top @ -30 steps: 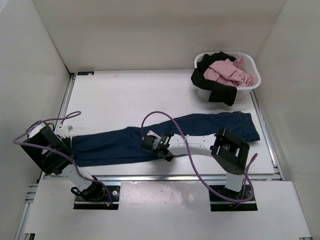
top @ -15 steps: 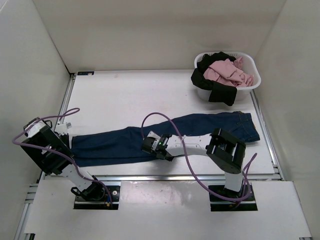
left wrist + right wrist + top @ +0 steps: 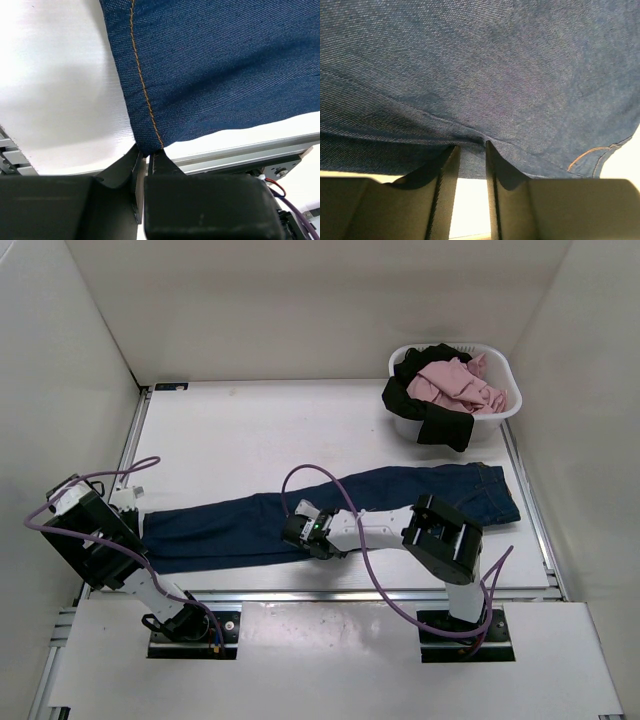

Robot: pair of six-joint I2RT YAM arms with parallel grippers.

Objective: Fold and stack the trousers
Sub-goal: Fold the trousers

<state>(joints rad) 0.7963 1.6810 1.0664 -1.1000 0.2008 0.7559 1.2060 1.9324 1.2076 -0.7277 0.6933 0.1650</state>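
At the left edge of the white table [image 3: 250,430], the left arm rises from its base at the near rail, leans out to the left and doubles back at the elbow. Its wrist points down at the leg end of the trousers [image 3: 230,525]. The left gripper [image 3: 147,156] has its jaws pressed together on the near corner of the hem, right where the tan stitching runs out.

The trousers are dark blue jeans. They lie stretched out long across the near half of the table, hem at the left and waistband at the right, flat on the surface and slanting slightly away toward the right.

Near the middle of the jeans, the right gripper [image 3: 470,150] sits low at their near edge. Its jaws are a narrow gap apart with the denim edge between them, and a crease runs toward the tips. They do not clamp the cloth yet. The right arm stands up from its base at the near right, bends sharply at a dark elbow block, and sends its white forearm leftward, low over the table.

At the far right, just beyond the waistband, a white basket [image 3: 505,370] holds pink clothes [image 3: 455,380]. A black garment [image 3: 430,415] hangs over its front rim.
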